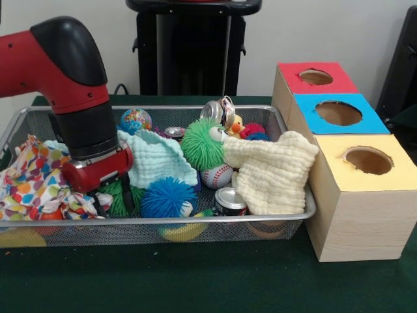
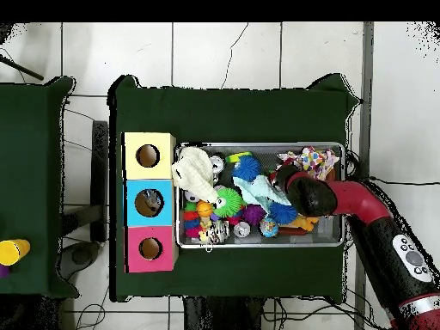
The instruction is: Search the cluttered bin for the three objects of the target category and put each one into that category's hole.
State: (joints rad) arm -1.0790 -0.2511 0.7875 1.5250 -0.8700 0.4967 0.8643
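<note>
gripper [image 1: 111,195] tips buried in clutter behind the wire mesh bin [image 1: 287,117] rim at 9 o'clock, can't tell if open or holding anything. red-black arm [image 1: 71,85] angles down over the confetti-print cloth [image 1: 29,179]. silver can [image 1: 229,201] label unreadable. red [image 1: 316,77], blue [image 1: 339,113], yellow [image 1: 368,160] holes at 3 o'clock.

You have one mesh bin [image 1: 296,218] and three boxes beside it, far from the tool: red [image 1: 296,81], blue [image 1: 368,124], yellow [image 1: 365,208], one hole each. Cloths: three. Cans: three visible. Spiky balls: several, green [image 1: 201,142], blue and red. Baseballs: one [image 1: 217,176].
</note>
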